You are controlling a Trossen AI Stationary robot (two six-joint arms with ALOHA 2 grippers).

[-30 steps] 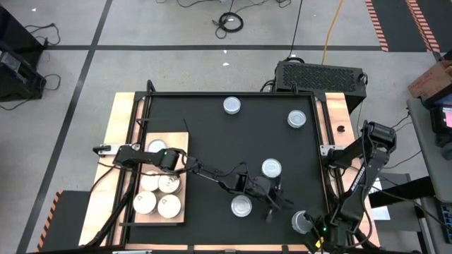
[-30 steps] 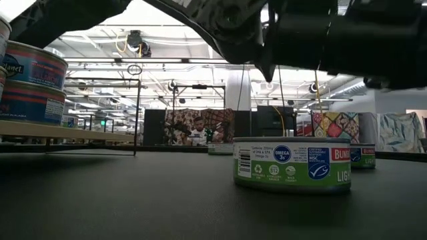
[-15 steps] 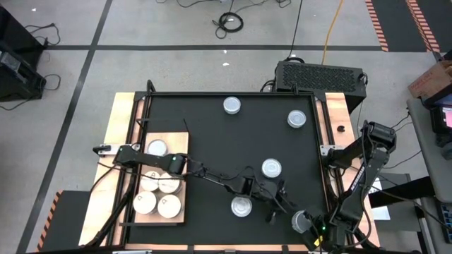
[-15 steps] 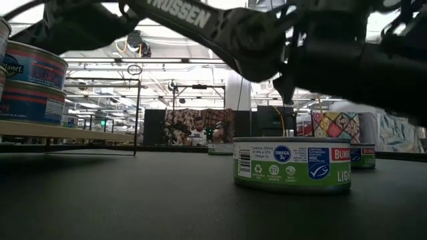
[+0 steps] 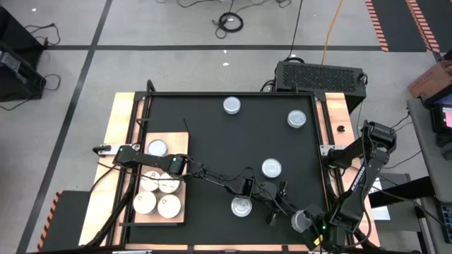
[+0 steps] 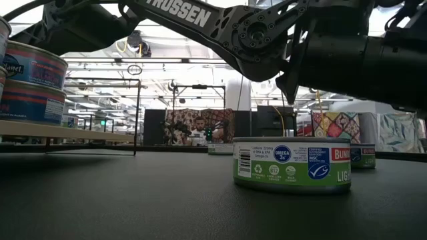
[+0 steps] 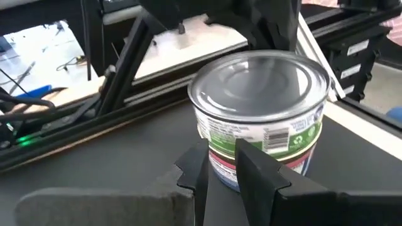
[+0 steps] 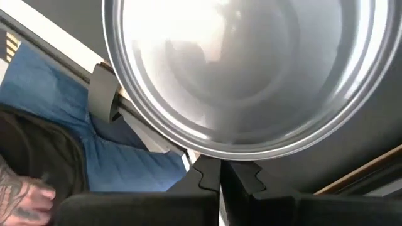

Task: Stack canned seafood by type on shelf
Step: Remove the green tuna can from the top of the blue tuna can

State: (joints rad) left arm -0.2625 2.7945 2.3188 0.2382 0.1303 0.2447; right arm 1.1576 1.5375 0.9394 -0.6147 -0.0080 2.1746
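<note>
Left hand (image 7: 233, 164) nearly closed, empty, facing silver-topped can (image 7: 260, 119); high view hides gap.

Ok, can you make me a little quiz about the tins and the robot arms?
1. Count: how many cans sit on the black mat, off the shelf?
2. Pick one: the can right in front of the left gripper has a top that is A) silver, B) cream, C) red.
3. True or false: the shelf has no cans on it yet.

Key: 1) six; 2) A; 3) false, several cans already stand on it.
</note>
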